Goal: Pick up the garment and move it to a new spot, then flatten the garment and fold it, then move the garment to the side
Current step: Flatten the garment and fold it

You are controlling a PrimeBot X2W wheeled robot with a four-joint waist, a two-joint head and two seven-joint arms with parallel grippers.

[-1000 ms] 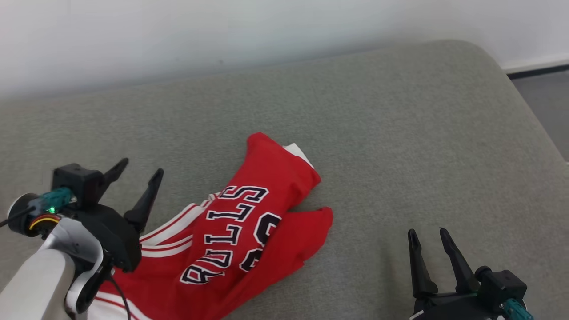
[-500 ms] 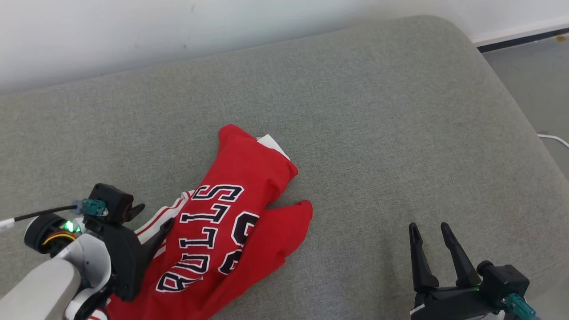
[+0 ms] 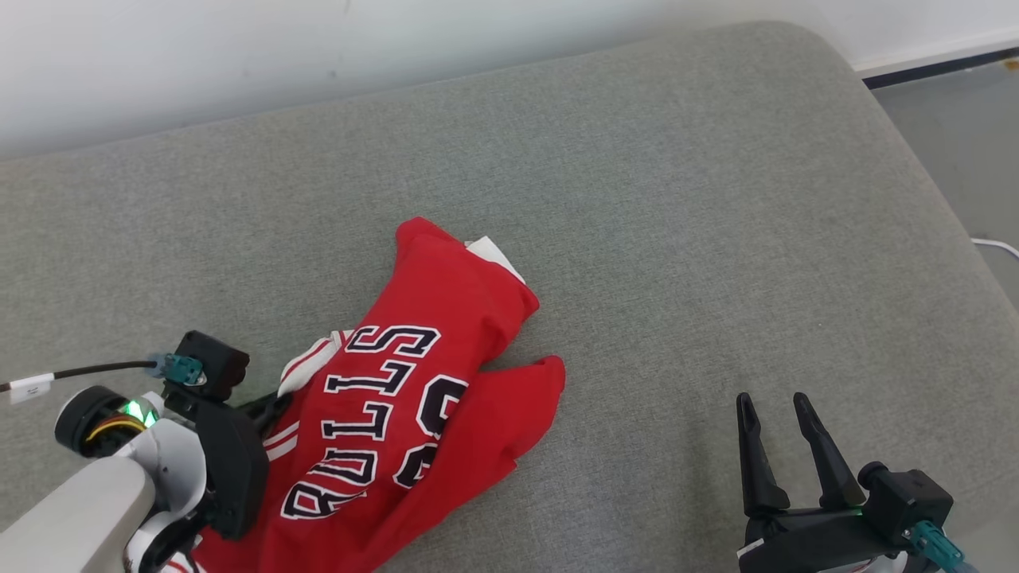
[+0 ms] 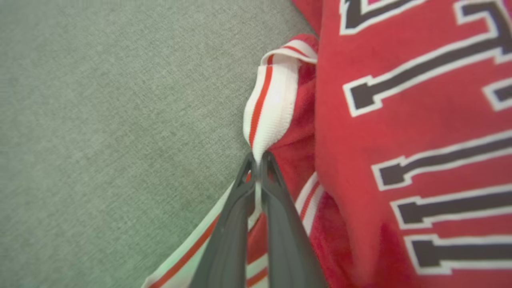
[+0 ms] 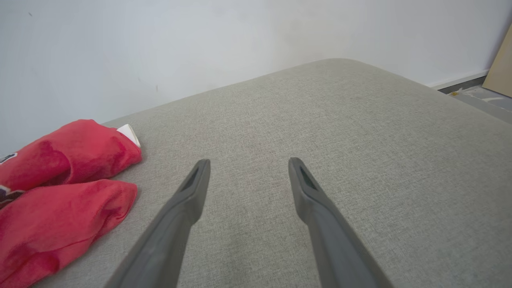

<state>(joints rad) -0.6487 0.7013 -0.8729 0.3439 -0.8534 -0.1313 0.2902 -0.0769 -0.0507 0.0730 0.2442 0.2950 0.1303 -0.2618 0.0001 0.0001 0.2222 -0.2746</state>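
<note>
The garment (image 3: pixel 414 382) is a red jersey with dark white-edged letters, lying crumpled on the grey cushion (image 3: pixel 637 199) left of centre. My left gripper (image 3: pixel 275 402) sits at the jersey's left edge, shut on its white and red striped trim (image 4: pixel 272 100); in the left wrist view the left gripper (image 4: pixel 259 160) pinches a raised fold of that trim. My right gripper (image 3: pixel 771 414) stands open over bare cushion at the lower right, well apart from the jersey. In the right wrist view the right gripper (image 5: pixel 248 168) is empty, with the garment (image 5: pixel 68 176) off to its left.
A white wall (image 3: pixel 318 48) runs along the cushion's far edge. The cushion's rounded corner is at the upper right, with grey floor (image 3: pixel 963 143) and a white cable (image 3: pixel 995 245) beyond it. Bare cushion spreads to the right of the jersey.
My left gripper came down to the jersey's left edge and shut on the striped trim, bunching it up. The head camera shifted. The right gripper stayed open and still.
</note>
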